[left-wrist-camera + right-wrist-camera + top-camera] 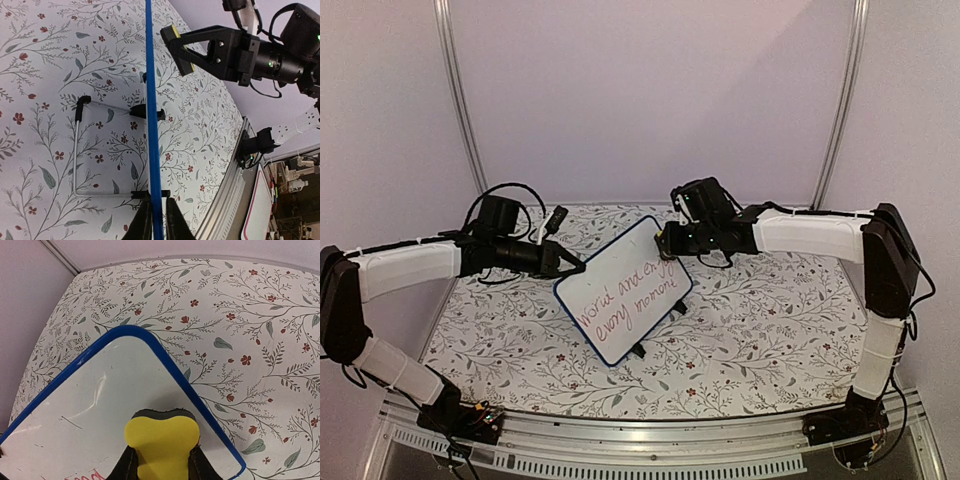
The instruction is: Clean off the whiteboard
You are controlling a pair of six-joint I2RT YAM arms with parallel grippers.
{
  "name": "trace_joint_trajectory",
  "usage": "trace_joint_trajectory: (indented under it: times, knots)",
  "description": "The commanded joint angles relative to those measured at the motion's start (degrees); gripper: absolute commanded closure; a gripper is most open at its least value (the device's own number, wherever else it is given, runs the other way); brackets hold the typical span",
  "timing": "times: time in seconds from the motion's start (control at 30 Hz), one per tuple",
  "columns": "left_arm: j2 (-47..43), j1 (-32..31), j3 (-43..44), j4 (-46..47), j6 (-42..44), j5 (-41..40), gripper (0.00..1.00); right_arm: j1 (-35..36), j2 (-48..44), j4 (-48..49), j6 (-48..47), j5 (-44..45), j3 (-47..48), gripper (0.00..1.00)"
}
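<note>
**A:** From above, where is the small rectangular white whiteboard with the thin blue frame (625,290)?

**B:** Mid-way across the floral-patterned table (770,330), tilted, with red handwriting unwiped. The left gripper (568,266) is at its left edge, the right gripper (665,240) at its upper right edge.

**A:** Left wrist view?

**B:** The frame runs edge-on. The black fingers (142,225) sit narrow, pinching it. A thin wire stand (75,150) juts out behind.

**A:** Right wrist view?

**B:** The jaws are clamped on a small yellow eraser block (160,440) over the board's blank corner. I cannot tell whether it is touching.

**A:** Which step is this?

**B:** The wipe is just starting, I judge. Next, press the block flat and sweep it across the words while the left side braces.
</note>
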Motion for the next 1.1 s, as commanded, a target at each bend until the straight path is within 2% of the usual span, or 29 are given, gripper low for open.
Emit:
trace_joint_trajectory:
  times: [0.0, 0.3, 0.77, 1.07]
  knots:
    - [-1.49, 0.30, -0.21, 1.67, 0.64, 1.18, 0.92, -0.02, 0.84, 2.01, 2.17, -2.74, 0.78, 0.82]
    - [-1.32, 0.30, -0.30, 1.69, 0.55, 1.20, 0.96, 1.18, 3.12, 3.78, 3.25, -7.08, 1.16, 0.82]
    - [-1.11, 0.29, -0.30, 1.65, 0.44, 0.84, 1.00, 12.37, 6.39, 1.78, 4.57, -5.11, 4.74, 0.82]
    - [-0.89, 0.57, -0.21, 1.63, 0.43, 0.89, 1.00, 19.26, 7.32, -0.55, 1.86, -2.38, 6.52, 0.82]
